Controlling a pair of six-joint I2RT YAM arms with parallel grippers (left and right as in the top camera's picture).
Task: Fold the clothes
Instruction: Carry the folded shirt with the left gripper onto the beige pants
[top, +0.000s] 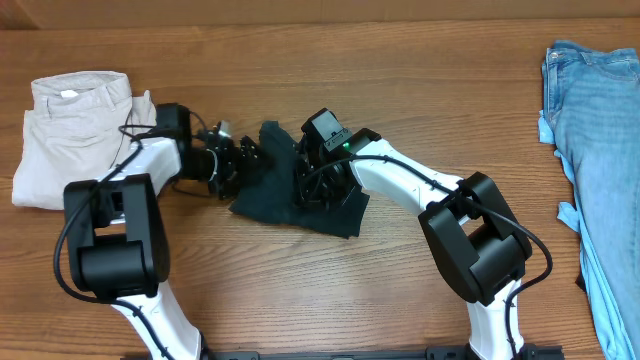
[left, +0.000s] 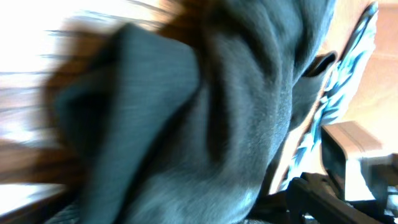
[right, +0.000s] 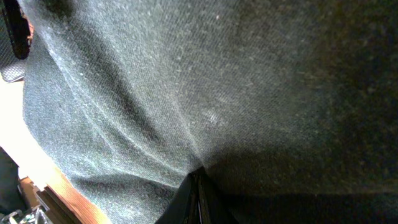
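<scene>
The clothes, a black T-shirt (top: 335, 212), lie bunched in a heap at the table's middle, with no lettering showing. My left gripper (top: 238, 160) is at the heap's left edge with its fingers spread. In the blurred left wrist view the T-shirt (left: 205, 124) fills most of the frame right up to the camera, and black gripper parts show at the lower right. My right gripper (top: 312, 182) presses down into the heap's middle. In the right wrist view its fingertips (right: 198, 186) are pinched together on a fold of the T-shirt (right: 186, 81).
Folded beige trousers (top: 70, 135) lie at the far left, just behind my left arm. Light-blue jeans (top: 595, 160) stretch along the right edge. Bare wooden table (top: 300, 300) shows in front of the heap, between the two arm bases.
</scene>
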